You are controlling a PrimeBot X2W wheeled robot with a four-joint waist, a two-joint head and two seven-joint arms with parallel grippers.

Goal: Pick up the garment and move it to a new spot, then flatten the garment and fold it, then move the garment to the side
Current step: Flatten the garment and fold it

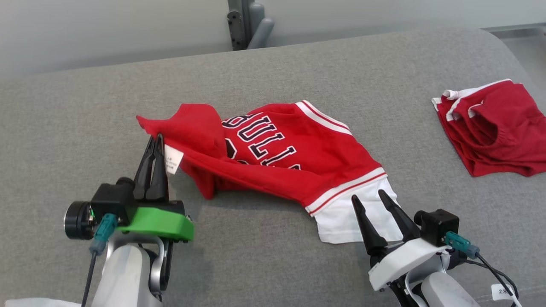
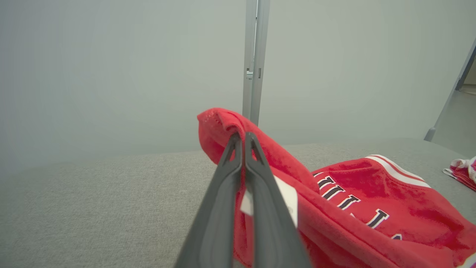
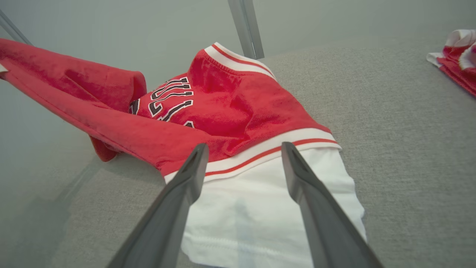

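1. Head view: the left hand (image 1: 154, 143) is clenched on the raised left edge of the red garment (image 1: 298, 157), just beside its white label (image 1: 173, 158), whose print is too small to read.
2. A fold hides part of the chest lettering (image 1: 260, 140).
3. The right hand (image 1: 367, 195) stands released at the garment's white hem (image 1: 341, 217); whether it touches the cloth cannot be told.
4. The garment lies mid-worktop (image 1: 256, 76), on a grey fabric surface.
5. A second red garment (image 1: 495, 128) lies well apart on the right, cut off by the frame edge.
6. Behind stand a pale wall (image 1: 106, 30) and a grey metal post (image 1: 245, 21).
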